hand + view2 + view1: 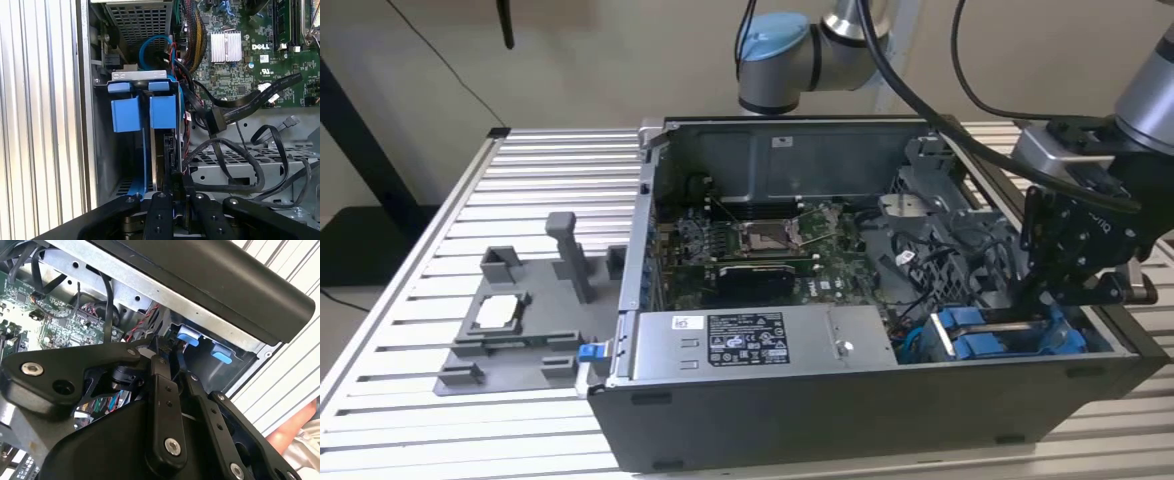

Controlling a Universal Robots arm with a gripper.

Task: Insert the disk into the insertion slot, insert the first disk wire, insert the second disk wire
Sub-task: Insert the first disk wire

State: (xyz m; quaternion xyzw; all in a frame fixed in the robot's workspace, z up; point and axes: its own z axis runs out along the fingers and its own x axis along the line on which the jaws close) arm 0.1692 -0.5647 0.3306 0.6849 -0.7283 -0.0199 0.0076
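The disk (156, 155) stands edge-on in its bright blue frame (163, 111), down inside the insertion slot (100, 150), the grey metal bay at the case's corner. My gripper (175, 177) reaches into that bay with its black fingers (159, 210) drawn close together on the disk's near edge. In the exterior view, the gripper (1051, 305) hangs over the middle of the disk (994, 326), between blue frame pieces. Blue tabs (189, 335) show just beyond the fingertips (161, 365) in the second wrist view. A black wire with a flat connector (216, 120) hangs loose beside the bay.
The open black case (854, 420) holds a motherboard (761, 245) and a grey labelled power-supply box (747, 345). Looping black cables (250, 160) crowd the metal cage beside the bay. A grey fixture tray (520, 330) lies on the slatted table. Part of a person (295, 435) is nearby.
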